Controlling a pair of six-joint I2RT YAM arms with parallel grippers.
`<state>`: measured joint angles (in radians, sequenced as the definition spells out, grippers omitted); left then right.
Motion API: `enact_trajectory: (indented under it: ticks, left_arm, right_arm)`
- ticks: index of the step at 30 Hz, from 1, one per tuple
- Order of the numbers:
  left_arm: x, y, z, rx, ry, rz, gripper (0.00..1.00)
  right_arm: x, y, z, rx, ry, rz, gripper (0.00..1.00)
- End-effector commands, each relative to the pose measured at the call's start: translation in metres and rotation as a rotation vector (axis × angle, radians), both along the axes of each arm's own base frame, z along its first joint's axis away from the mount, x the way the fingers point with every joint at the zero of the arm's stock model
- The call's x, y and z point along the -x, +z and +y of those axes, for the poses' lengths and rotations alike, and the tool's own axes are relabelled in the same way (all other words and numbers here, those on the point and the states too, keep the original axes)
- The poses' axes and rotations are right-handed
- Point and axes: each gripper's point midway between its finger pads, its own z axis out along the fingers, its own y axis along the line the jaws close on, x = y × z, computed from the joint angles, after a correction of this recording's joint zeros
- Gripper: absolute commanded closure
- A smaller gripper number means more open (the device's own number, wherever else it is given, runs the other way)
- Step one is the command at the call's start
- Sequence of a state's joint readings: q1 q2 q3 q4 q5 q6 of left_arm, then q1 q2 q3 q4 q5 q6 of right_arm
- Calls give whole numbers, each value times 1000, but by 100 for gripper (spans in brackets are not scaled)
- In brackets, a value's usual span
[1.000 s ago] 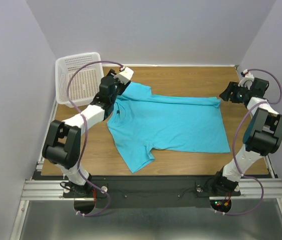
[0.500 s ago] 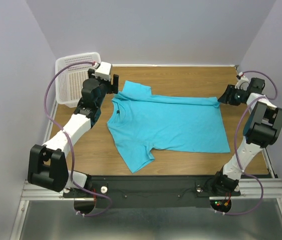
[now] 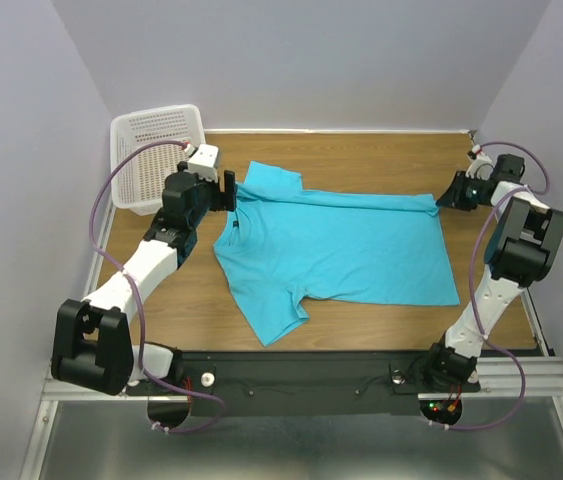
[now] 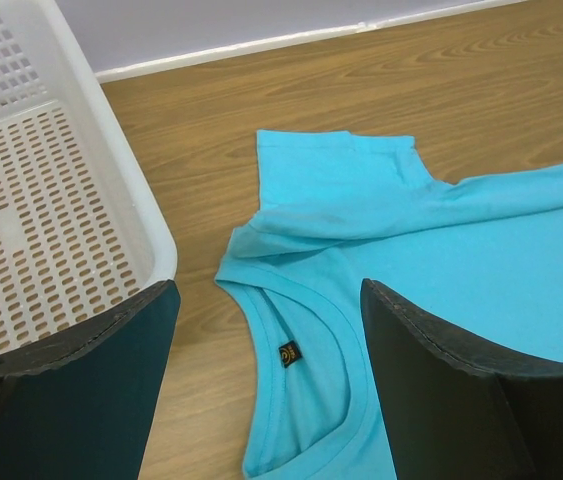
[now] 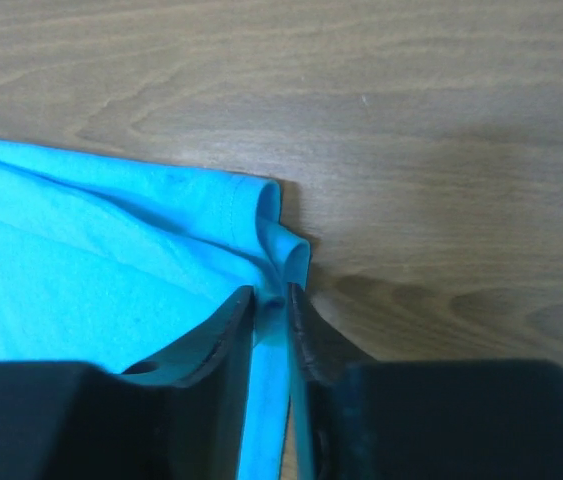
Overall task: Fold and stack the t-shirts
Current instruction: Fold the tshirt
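Note:
One turquoise t-shirt (image 3: 341, 250) lies spread across the wooden table, neck to the left, hem to the right, with its far edge folded over. My left gripper (image 3: 229, 190) hovers open by the far-left sleeve. In the left wrist view its fingers (image 4: 111, 380) straddle the collar and the dark neck label (image 4: 287, 352) without touching the cloth (image 4: 481, 240). My right gripper (image 3: 453, 192) is at the shirt's far-right hem corner. The right wrist view shows that gripper (image 5: 271, 295) shut on a bunched fold of the turquoise cloth (image 5: 81, 260), down near the wood.
A white mesh basket (image 3: 151, 160) stands at the table's far-left corner, close to the left gripper, and fills the left of the left wrist view (image 4: 31, 200). Bare wood (image 3: 361, 160) runs behind the shirt to the back wall. Side walls close in the table.
The left arm turned its gripper near the collar and its jaws opened wider. The right gripper moved to the hem corner and closed on the cloth.

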<state>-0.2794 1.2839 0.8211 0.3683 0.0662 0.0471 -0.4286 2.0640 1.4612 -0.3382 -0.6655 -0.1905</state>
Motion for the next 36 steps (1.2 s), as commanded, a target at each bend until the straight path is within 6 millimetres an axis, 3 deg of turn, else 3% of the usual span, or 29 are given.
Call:
enact_trajectory:
  ticks: [1, 7, 13, 15, 16, 17, 18, 19, 20, 22, 23, 24, 25, 26, 27, 28, 29, 30, 31, 36]
  left_arm:
    - [5, 15, 0, 24, -15, -42, 16]
    - [5, 13, 0, 21, -19, -31, 16]
    - [0, 15, -11, 33, -71, -21, 16]
    - [-5, 11, -20, 50, -103, 4, 17]
    - [-11, 24, -25, 59, -122, -15, 17]
    - [-16, 27, -31, 64, -144, -14, 17]
    - [-22, 17, -38, 70, -172, 21, 17]
    - [-33, 36, -44, 89, -184, -5, 17]
    - [-38, 35, -49, 112, -190, 28, 18]
    - [-66, 39, -64, 157, -206, 69, 22]
    - [-73, 31, -67, 165, -206, 120, 26]
    - [-87, -1, -74, 161, -207, 200, 30]
    - [-103, 15, -80, 181, -211, 182, 32]
    - [-112, 9, -83, 203, -194, 216, 33]
    - [-122, -28, -81, 194, -153, 309, 36]
    - [-135, -17, -84, 201, -147, 291, 38]
    - [-139, -26, -85, 209, -129, 329, 39]
    - [-147, -51, -82, 195, -85, 379, 39]
    - [-157, -45, -83, 197, -76, 365, 39]
    - [-178, -88, -72, 156, 29, 416, 39]
  right_arm:
    - [-4, 18, 3, 34, 44, -43, 79]
    - [15, 30, -2, 175, 107, -90, 92]
    - [36, 24, -4, 272, 164, -79, 88]
    - [41, 21, -5, 292, 171, -68, 63]
    - [45, 17, -5, 298, 172, -56, 54]
    - [46, 25, -6, 310, 167, -70, 37]
    - [47, 28, -7, 317, 157, -71, 32]
    - [48, 31, -7, 306, 131, -67, 27]
    - [45, 40, -8, 304, 108, -80, 20]
    - [44, 58, -7, 287, 60, -108, 18]
    - [46, 60, -4, 276, 50, -108, 18]
    - [48, 63, -3, 269, 43, -114, 18]
    - [50, 75, 1, 260, 38, -140, 18]
    - [53, 77, 4, 247, 35, -142, 18]
    - [60, 74, 9, 230, 36, -133, 18]
    - [64, 83, 16, 207, 44, -154, 18]
    - [68, 84, 21, 196, 49, -159, 18]
    - [77, 80, 30, 162, 64, -152, 18]
    - [82, 85, 35, 149, 67, -165, 18]
    - [100, 82, 54, 70, 87, -157, 18]
